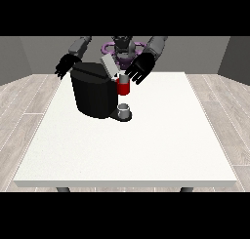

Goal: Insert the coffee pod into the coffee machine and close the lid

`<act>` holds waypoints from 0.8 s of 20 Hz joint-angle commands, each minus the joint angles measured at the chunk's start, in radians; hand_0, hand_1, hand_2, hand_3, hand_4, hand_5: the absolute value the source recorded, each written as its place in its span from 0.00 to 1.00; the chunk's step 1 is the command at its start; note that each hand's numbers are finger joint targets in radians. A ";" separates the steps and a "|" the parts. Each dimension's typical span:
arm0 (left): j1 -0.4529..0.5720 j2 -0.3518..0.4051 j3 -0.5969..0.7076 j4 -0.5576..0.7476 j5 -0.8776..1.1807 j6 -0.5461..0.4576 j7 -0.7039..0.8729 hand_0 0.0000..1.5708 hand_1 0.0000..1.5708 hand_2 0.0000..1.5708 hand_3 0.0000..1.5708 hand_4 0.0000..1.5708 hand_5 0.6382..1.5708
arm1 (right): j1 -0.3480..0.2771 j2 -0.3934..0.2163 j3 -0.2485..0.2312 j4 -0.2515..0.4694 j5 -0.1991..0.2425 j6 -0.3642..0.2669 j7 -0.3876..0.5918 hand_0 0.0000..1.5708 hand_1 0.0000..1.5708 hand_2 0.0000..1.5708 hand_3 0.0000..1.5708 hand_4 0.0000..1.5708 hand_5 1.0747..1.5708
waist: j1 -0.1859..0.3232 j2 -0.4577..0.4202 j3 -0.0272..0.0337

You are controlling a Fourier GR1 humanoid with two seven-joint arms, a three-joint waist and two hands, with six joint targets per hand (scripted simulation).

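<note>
A black machine point(93, 90) is seen on the white table point(132, 150), its grey lid point(109, 66) tilted up. The hand at the view's right point(140, 68) is held with fingers spread just beside a red thing at the machine point(123, 88). The hand at the view's left point(65, 65) is spread behind the machine. A grey thing point(124, 109) sits on the machine's base; it is a cup, not the pod.

You've got 1 white table point(146, 150), 1 black coffee machine point(93, 94) w/ 1 raised lid point(109, 66), and 2 hands: one at the view's left point(66, 65), one at the view's right point(139, 69). Just below the right-side hand: 1 red thing at the machine point(123, 88); lower still, 1 grey thing point(124, 109).
</note>
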 commanded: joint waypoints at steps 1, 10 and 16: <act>-0.013 -0.043 0.000 0.009 -0.005 0.027 0.033 0.78 0.78 0.81 0.75 0.31 1.00 | -0.021 -0.021 -0.009 0.002 -0.012 0.025 -0.005 0.00 0.00 0.00 0.00 0.28 1.00 | -0.024 0.023 -0.0011; 0.009 -0.055 -0.033 -0.016 -0.032 -0.015 0.027 0.72 0.72 0.74 0.64 0.29 1.00 | -0.012 -0.002 -0.029 0.053 -0.001 -0.024 0.002 0.00 0.00 0.00 0.00 0.23 1.00 | 0.033 -0.016 -0.0009; 0.021 -0.005 -0.015 -0.002 -0.040 0.000 -0.029 0.67 0.67 0.71 0.61 0.23 1.00 | -0.009 0.000 -0.007 0.006 0.014 -0.026 -0.007 0.00 0.00 0.00 0.00 0.28 1.00 | 0.020 0.012 -0.0012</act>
